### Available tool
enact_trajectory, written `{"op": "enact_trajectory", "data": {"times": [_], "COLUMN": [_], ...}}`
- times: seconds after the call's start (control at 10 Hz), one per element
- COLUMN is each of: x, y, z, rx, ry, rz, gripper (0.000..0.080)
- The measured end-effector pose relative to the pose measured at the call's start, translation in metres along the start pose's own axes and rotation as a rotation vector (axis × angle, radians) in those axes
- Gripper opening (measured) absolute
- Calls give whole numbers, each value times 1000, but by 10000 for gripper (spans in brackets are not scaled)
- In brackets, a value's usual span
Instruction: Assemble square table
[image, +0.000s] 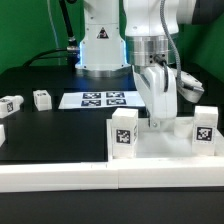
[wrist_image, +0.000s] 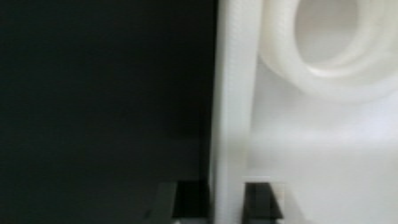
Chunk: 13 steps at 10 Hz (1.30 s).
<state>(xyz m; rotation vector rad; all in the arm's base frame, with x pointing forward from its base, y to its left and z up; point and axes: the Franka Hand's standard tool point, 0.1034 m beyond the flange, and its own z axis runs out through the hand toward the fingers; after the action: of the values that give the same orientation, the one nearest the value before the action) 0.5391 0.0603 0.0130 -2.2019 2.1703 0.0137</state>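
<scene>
The square table's white top lies near the front of the exterior view. Two short tagged legs stand upright on it, one toward that view's left and one toward its right. My gripper reaches straight down between them onto the top. In the wrist view the gripper is shut on the top's thin raised rim, one dark fingertip on each side of it. A round socket shows just inside the rim. Two loose legs lie far off on the exterior view's left.
The marker board lies flat near the robot's base. A long white bar-shaped wall piece runs along the front edge, right against the top. My hand's own camera mount sits behind my gripper on the exterior view's right. The mat is black.
</scene>
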Motion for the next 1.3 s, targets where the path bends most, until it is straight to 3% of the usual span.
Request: {"op": "enact_trajectory", "data": {"times": [0.3,0.7,0.8,1.2,1.3], "x": [2,59,66,69,91], "y": [1,20,24,26,24], "z": [-1,-4,-3,-3,-9], "rx": [2,-1,-8,-11,-1], "ry": [-2,-1,-3,-2,5], "rz": [-12,-243,-310,-556,-733], "gripper": [64,63,64,63,63]}}
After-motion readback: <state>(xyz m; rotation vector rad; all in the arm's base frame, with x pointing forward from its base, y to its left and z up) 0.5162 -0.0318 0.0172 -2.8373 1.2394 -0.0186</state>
